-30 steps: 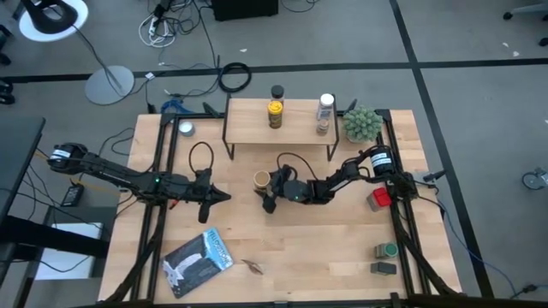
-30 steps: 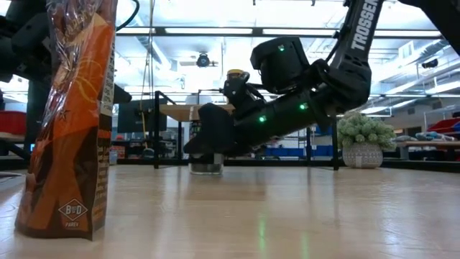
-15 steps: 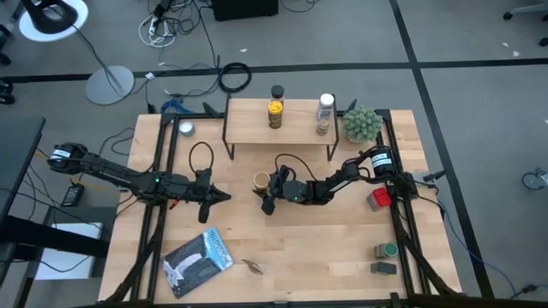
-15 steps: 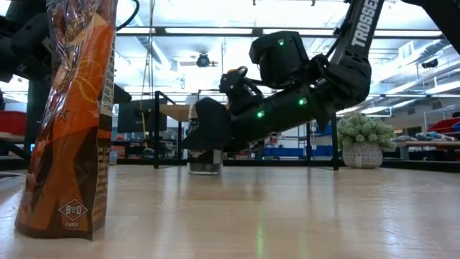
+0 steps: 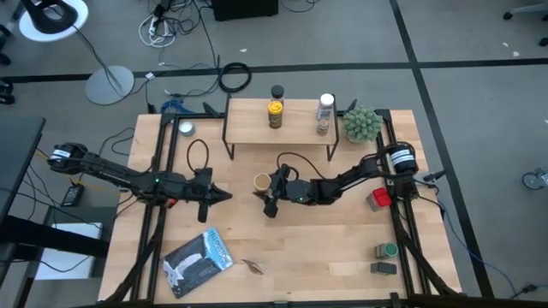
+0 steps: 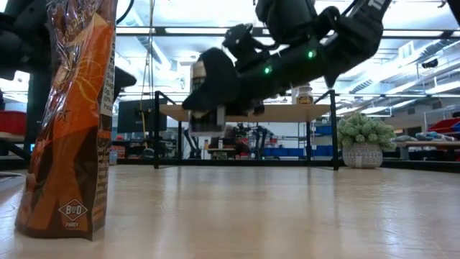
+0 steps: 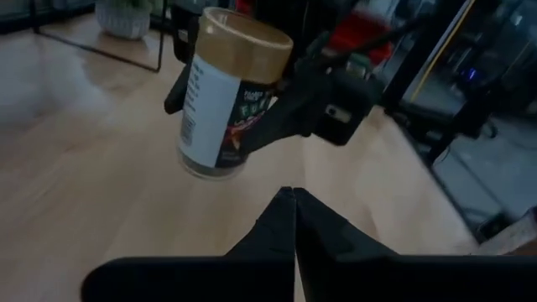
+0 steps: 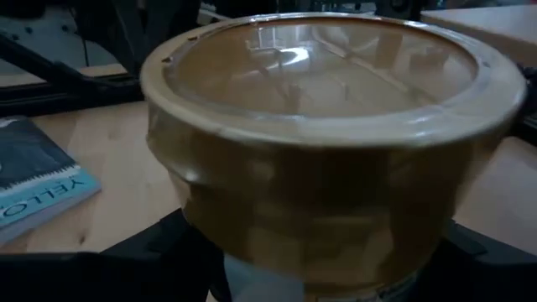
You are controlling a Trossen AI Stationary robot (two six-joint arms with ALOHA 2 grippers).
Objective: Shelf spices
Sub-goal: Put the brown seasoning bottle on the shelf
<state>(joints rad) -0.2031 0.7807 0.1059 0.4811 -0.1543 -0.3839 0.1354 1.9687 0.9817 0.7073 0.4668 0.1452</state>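
Observation:
My right gripper (image 5: pixel 267 190) is shut on a tan-lidded jar (image 7: pixel 226 101) with a white label, held above the table's middle (image 6: pixel 207 101). The shelf (image 5: pixel 278 128) stands at the far middle of the table. A yellow jar (image 5: pixel 275 114), a black-lidded jar (image 5: pixel 276 91) and a white-capped bottle (image 5: pixel 324 111) stand on it. My left gripper (image 5: pixel 224 196) is shut, left of the jar, its fingertips (image 7: pixel 289 197) pointing toward it. My right gripper pinches the jar's body (image 7: pixel 252 109) below the tan lid (image 8: pixel 327 101) between its two fingers, one on each side. The fingers come nearly level from the table's right. The jar is lifted clear of the table, upright with a slight tilt.
A potted plant (image 5: pixel 362 124) stands right of the shelf. A red tin (image 5: pixel 379 198) and a green and a dark grey tin sit by the right edge. A small tin (image 5: pixel 185 128) is at far left, a flat packet (image 5: pixel 199 261) near left, and an orange bag (image 6: pixel 68 115) close to the low camera.
My right gripper has risen from the table with the tan-lidded jar. The jar stood on the tabletop between the fingers before and now hangs clear above it. My left gripper has risen slightly.

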